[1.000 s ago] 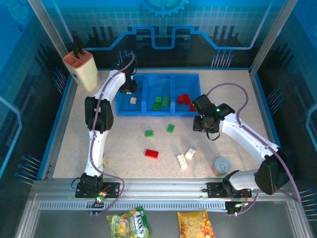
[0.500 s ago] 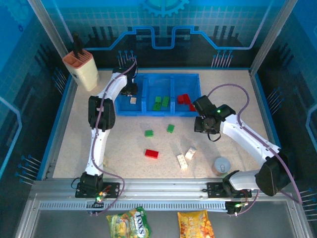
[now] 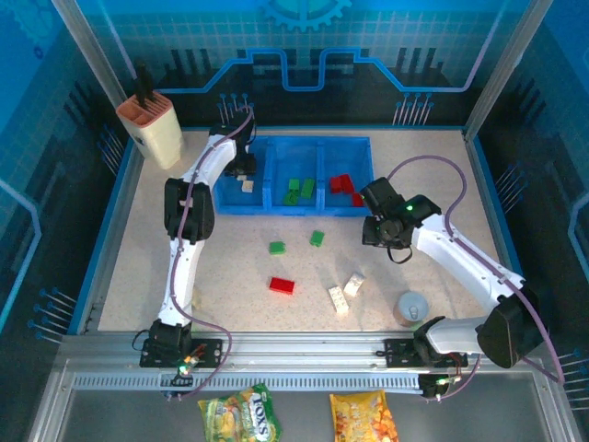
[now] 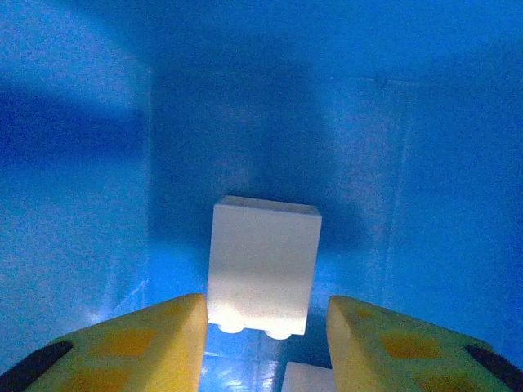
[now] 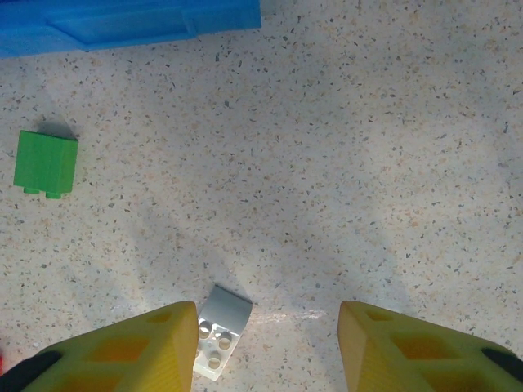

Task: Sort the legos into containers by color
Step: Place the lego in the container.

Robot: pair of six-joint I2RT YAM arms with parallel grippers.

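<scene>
Left hand [image 4: 265,309] spread over plain cream-white lego [image 4: 263,261] in blue tray [image 4: 433,163]; right hand [image 5: 267,314] spread above studded cream lego [image 5: 217,343] on surface [image 5: 368,163].

text | green-yellow snack bag [image 3: 241,412]: white letters, roughly "OXS", only partly legible | orange snack bag [image 3: 363,416]: print too small to read
</scene>
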